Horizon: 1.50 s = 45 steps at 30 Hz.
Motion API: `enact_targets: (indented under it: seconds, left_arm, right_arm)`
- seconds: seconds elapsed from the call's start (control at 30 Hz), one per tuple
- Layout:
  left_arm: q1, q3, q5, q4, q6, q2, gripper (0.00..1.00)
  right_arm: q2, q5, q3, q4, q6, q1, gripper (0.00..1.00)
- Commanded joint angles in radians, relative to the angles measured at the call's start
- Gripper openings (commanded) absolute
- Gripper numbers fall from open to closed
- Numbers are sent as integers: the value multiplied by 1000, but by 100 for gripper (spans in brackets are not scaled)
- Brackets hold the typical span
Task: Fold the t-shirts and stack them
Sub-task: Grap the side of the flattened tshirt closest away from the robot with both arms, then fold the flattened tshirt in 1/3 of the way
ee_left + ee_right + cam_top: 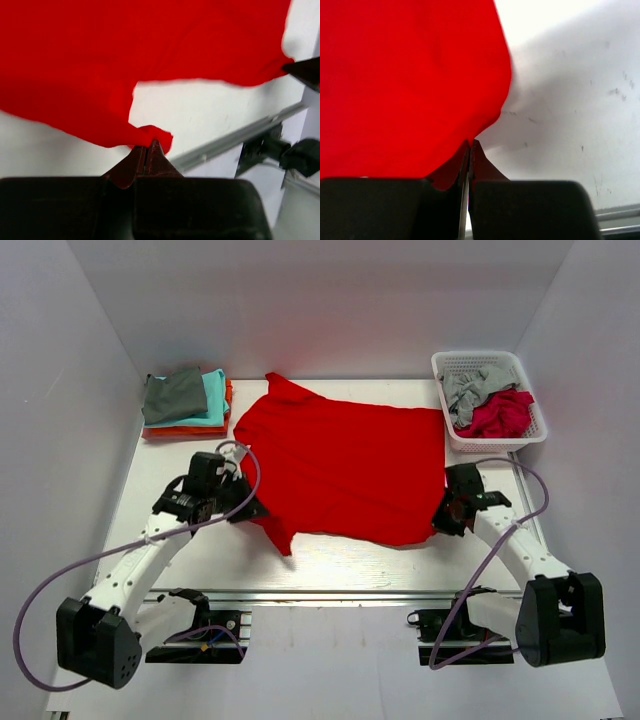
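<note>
Wrist cameras show left gripper (148, 148) and right gripper (470, 147) pinching the red t-shirt (345, 468); overhead, both grippers are visible at the cloth's edges.

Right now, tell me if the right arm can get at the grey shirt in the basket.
Probably not yet: the right gripper is shut on the edge of the red t-shirt. Once it lets go, the way looks free: the basket sits just beyond it, the grey shirt uncovered.

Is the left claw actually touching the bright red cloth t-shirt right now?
Touching. The left wrist view shows the left claw shut, its tips pinching a bunched corner of the bright red cloth t-shirt.
</note>
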<state>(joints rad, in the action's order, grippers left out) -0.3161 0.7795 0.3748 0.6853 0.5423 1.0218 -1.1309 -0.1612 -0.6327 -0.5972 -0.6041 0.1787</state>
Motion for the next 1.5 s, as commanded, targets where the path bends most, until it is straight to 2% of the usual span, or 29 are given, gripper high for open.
enact_targets:
  seconds: [0.0, 0.03, 0.17, 0.37, 0.57, 0.9, 1.2, 1.23, 1.33, 1.37, 1.47]
  left_arm:
    - [8, 50, 7, -279, -19, 49, 0]
    - [21, 62, 7, -299, -19, 91, 0]
    - [22, 167, -158, -340, -10, 206, 0]
    - [22, 335, -272, -392, -86, 363, 0]
    - [22, 438, -290, -503, -211, 484, 0]
    - [41, 526, -355, -642, -329, 610, 0]
    - [74, 707, -294, -675, -380, 879, 0]
    - [83, 742, -293, -675, -389, 900, 0]
    - [94, 767, -245, -751, -413, 983, 0]
    - [94, 779, -244, -773, -413, 1009, 0]
    - [104, 875, -246, -782, -423, 1115, 2]
  right_arm:
    - [-32, -11, -111, 37, 38, 1, 0]
    - [-62, -18, -123, 37, 41, -1, 0]
    - [-133, -44, -197, 37, 56, -1, 0]
    - [-213, -116, -306, 16, 44, -5, 0]
    - [-260, -192, -390, -13, 53, -18, 0]
    - [-372, -205, -490, -24, 56, -54, 0]
    - [-504, -199, -582, -24, 44, -85, 0]
    - [-529, -204, -599, -26, 40, -87, 2]
    - [-573, -236, -633, -19, 38, -91, 16]
    - [-584, -242, -636, -10, 37, -91, 24]
    - [-628, -242, -674, -6, 50, -90, 35]
